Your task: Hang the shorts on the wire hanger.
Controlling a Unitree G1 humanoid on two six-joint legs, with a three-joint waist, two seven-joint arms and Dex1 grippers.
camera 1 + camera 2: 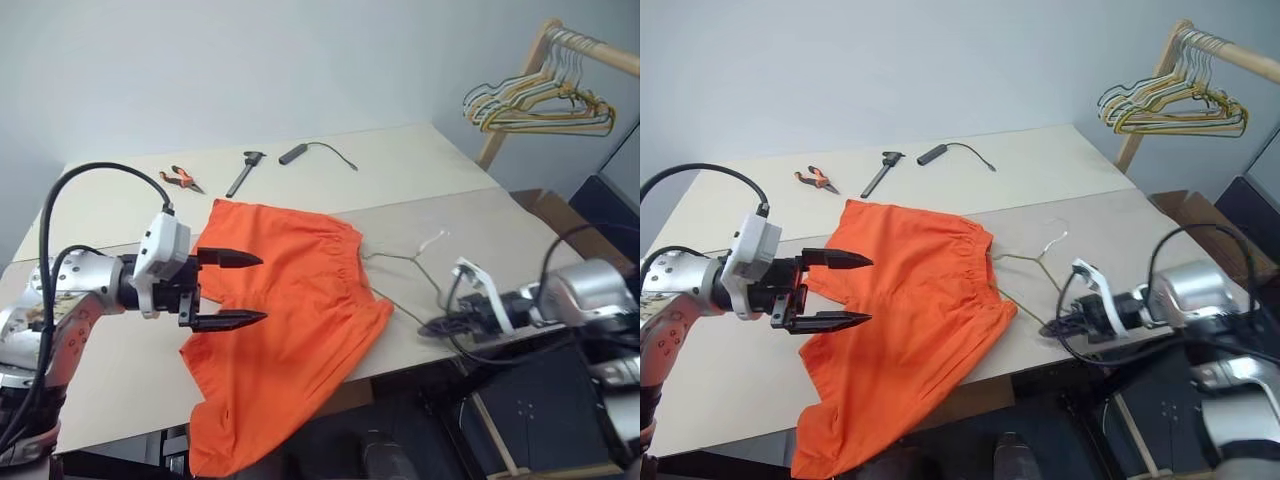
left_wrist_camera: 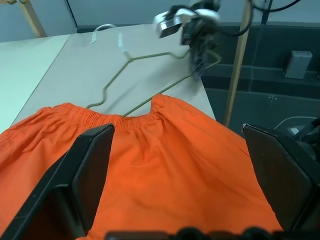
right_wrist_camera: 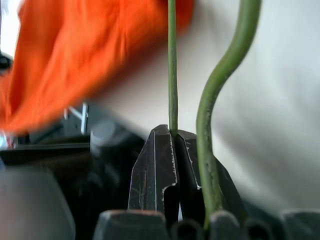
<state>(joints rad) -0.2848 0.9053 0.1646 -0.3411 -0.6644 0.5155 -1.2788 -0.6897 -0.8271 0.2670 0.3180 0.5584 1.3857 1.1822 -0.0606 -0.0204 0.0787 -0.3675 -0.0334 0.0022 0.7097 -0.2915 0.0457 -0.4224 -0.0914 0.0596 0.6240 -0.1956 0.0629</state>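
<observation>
**benchrat:** So where was everything? The bright orange soft fabric shorts (image 1: 285, 320) lay flat across the middle of the frame, one leg drooping over the near edge of the pale table (image 1: 420, 160). The thin green wire hanger (image 1: 400, 275) lay just right of the gathered waistband, one side of it running in under the fabric there.

**wirenut:** Yep, and the right gripper (image 1: 440, 327), lower right of the frame, was clamped shut on the hanger's wire near its outer corner. In the right wrist view you could see the wire pinched right between the tips. The left gripper (image 1: 235, 290), at centre left, hung over the shorts with its jaws spread wide, holding nothing.

**benchrat:** What could go wrong?

**wirenut:** My guess: that pinch is thin and at the very tips, so the wire could twist or slip out once it drags against cloth. The dangling leg could also pull the shorts off the table.

**benchrat:** Any containers?

**wirenut:** None. Just orange-handled pliers (image 1: 180, 179), a dark caliper-like tool (image 1: 243, 173) and a black cable (image 1: 315, 152) loose at the far end, plus a bunch of coloured hangers (image 1: 540, 105) on a wooden rail at upper right.
</observation>
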